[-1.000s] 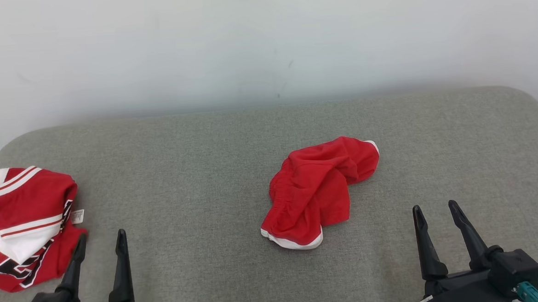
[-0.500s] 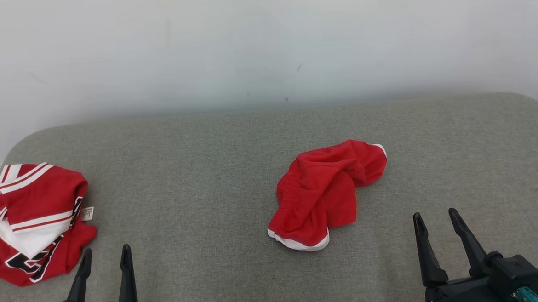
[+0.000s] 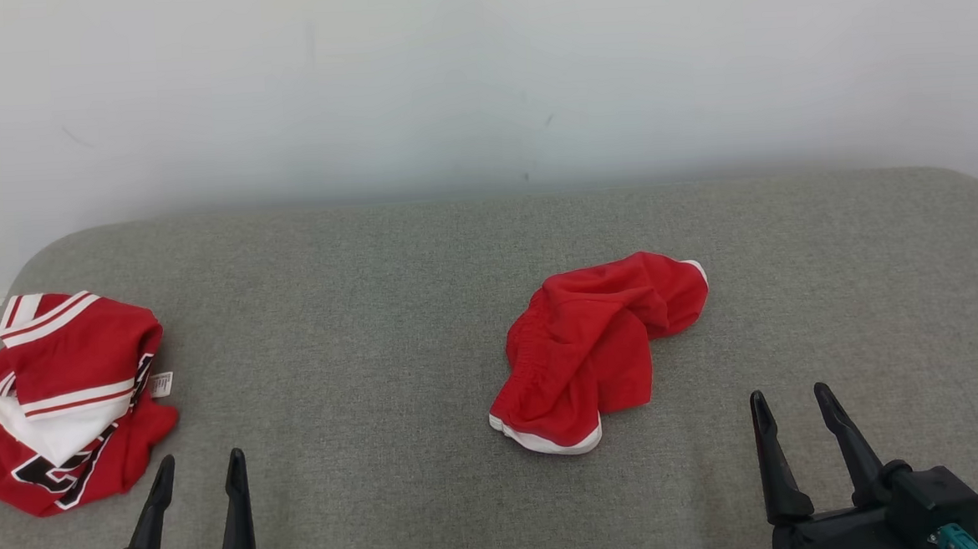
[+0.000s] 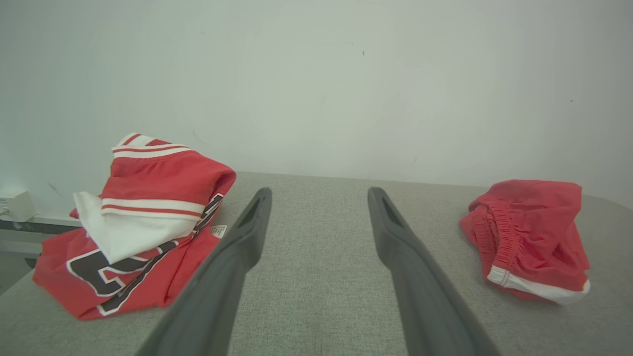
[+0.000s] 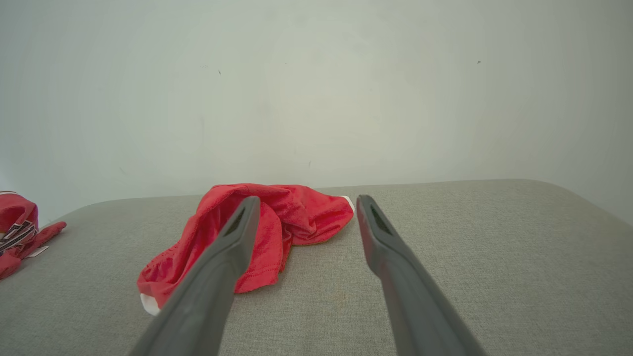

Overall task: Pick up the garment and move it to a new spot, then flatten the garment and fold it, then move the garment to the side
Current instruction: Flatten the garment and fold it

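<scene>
The garment, a crumpled pair of red shorts with white hem trim (image 3: 593,344), lies in a heap near the middle of the grey padded table (image 3: 357,315). It also appears at the right of the left wrist view (image 4: 529,232) and just beyond my right fingers (image 5: 296,212). My left gripper (image 3: 201,461) is open at the lower left, well left of the shorts, with nothing between its fingers (image 4: 319,192). My right gripper (image 3: 789,393) is open at the lower right, short of the shorts and to their right (image 5: 307,199). Neither touches the cloth.
A red, white and black jersey (image 3: 68,388) lies bunched at the table's left edge, just beyond and left of my left gripper (image 4: 148,207) (image 5: 15,227). A pale wall (image 3: 478,74) rises behind the table. The table's corners are rounded.
The head camera has shifted slightly, so the whole scene sits a little to the right. My left gripper shows lower in the view. Both garments lie as before and both grippers stay open.
</scene>
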{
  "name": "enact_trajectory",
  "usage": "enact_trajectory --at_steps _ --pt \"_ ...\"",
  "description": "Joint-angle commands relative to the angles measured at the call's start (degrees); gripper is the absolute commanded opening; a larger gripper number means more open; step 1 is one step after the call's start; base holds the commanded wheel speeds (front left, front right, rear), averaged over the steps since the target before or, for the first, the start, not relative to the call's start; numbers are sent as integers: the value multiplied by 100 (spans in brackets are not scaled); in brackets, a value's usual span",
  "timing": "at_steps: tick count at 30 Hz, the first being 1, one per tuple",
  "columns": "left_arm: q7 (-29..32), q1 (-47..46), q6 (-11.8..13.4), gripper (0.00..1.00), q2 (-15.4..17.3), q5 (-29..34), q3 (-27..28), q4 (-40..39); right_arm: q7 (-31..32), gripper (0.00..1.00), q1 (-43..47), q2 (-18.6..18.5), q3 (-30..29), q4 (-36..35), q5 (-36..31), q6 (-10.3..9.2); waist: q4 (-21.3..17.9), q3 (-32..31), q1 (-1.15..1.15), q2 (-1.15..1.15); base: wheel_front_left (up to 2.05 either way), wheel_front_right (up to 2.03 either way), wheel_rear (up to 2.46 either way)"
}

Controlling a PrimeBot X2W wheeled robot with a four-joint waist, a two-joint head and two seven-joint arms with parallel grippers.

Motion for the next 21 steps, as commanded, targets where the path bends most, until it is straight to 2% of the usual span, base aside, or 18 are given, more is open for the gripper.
enact_trajectory --at_steps 1,21 --pt "-19 78 -7 100 7 -6 9 6 -2 100 65 10 0 -3 8 -13 -1 -3 0 0 0 0 0" --pt "-19 -78 -3 100 88 -96 -48 212 -2 100 -22 -17 84 52 37 -13 -137 2 0 0 0 0 0"
